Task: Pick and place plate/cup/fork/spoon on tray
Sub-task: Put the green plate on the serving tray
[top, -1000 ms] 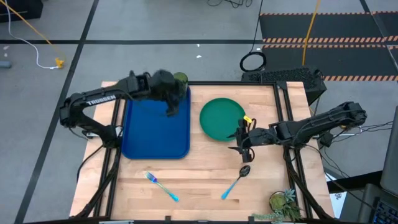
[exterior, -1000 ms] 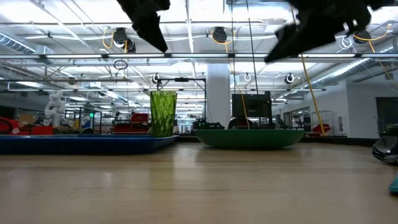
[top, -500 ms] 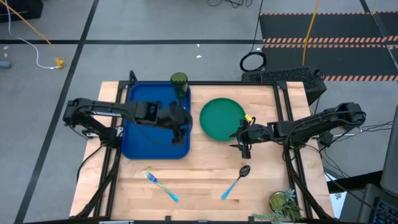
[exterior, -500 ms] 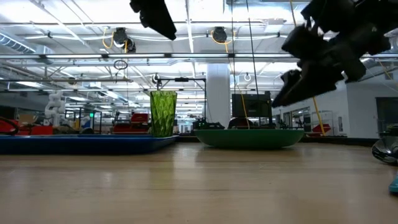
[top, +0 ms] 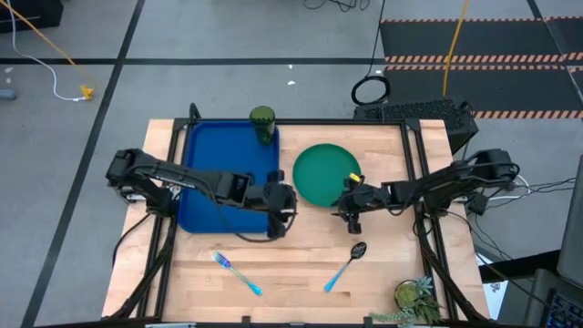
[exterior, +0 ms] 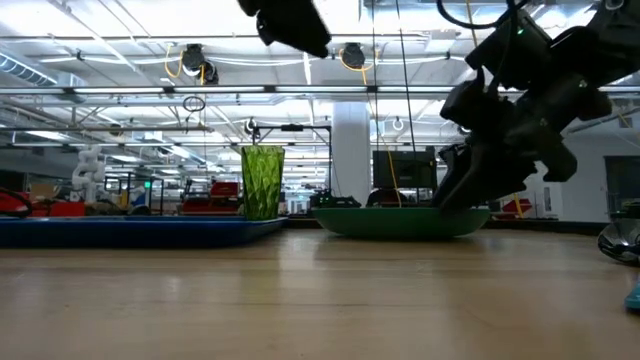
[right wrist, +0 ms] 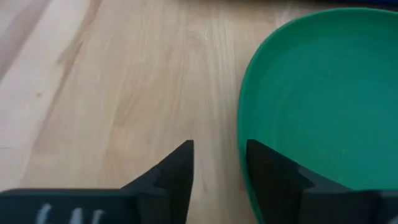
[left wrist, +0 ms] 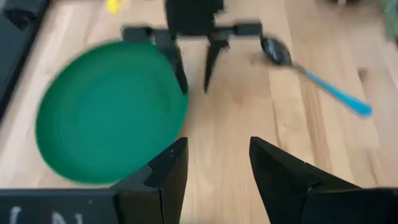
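Note:
The teal-green plate lies on the wooden table, right of the blue tray. The olive-green cup stands upright in the tray's far right corner. The fork and the spoon lie near the table's near edge. My right gripper is open and low at the plate's near right rim. One finger stands over the plate and one outside it; I cannot see a touch. My left gripper is open and empty, raised by the tray's near right corner.
A small potted plant stands at the table's near right corner. Bare wood lies between the plate and the two utensils. In the low view the spoon's dark bowl shows at the right.
My left gripper has gone from the cup at the tray's far right corner toward the table's near edge and right, ending beside the tray's near right corner. My right gripper has gone down and slightly left, onto the plate's rim. The cup stays upright on the tray.

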Controlling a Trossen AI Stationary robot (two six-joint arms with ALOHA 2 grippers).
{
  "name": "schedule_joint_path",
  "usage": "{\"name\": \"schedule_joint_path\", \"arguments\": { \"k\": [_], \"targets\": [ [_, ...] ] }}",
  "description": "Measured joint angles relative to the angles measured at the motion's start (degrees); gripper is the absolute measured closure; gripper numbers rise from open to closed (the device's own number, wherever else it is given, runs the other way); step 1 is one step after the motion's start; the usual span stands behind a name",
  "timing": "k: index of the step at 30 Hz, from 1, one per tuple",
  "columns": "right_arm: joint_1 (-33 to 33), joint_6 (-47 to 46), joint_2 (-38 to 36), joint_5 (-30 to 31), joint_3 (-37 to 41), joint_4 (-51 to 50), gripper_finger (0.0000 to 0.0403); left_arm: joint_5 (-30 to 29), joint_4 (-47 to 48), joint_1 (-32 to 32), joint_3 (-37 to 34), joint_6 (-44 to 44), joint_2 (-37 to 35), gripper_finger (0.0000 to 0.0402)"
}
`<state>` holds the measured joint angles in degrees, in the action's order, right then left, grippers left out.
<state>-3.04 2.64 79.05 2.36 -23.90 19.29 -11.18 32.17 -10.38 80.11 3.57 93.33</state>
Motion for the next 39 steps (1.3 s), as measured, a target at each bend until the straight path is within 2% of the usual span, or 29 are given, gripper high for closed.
{"name": "schedule_joint_path", "arguments": {
  "k": [7,13,15,20,31,39],
  "targets": [
    [1.4,1.2,2.6,0.3,0.0,0.8,0.0310,0.0,-2.9,-1.2,0.0,-0.1,1.5,0.0227],
    [2.0,1.7,3.2,-2.4,0.0,1.9,0.0382,0.0,-5.6,-1.6,0.0,-0.9,1.8,0.0227],
    [2.0,2.0,2.9,-2.4,-0.1,1.9,0.0394,0.0,-6.4,-1.6,0.0,-1.6,2.1,0.0227],
    [1.5,1.7,0.6,-2.4,0.0,1.1,0.0390,0.1,-9.0,-1.7,0.0,-2.7,2.9,0.0227],
    [-3.0,0.8,-10.1,-2.5,-0.4,-2.2,0.0402,0.4,-13.7,-2.1,0.0,-7.6,7.3,0.0227],
    [-7.2,0.8,-10.5,-2.2,-6.9,-10.4,0.0402,0.6,-17.0,-1.2,0.0,-9.1,8.6,0.0211]
  ]
}}
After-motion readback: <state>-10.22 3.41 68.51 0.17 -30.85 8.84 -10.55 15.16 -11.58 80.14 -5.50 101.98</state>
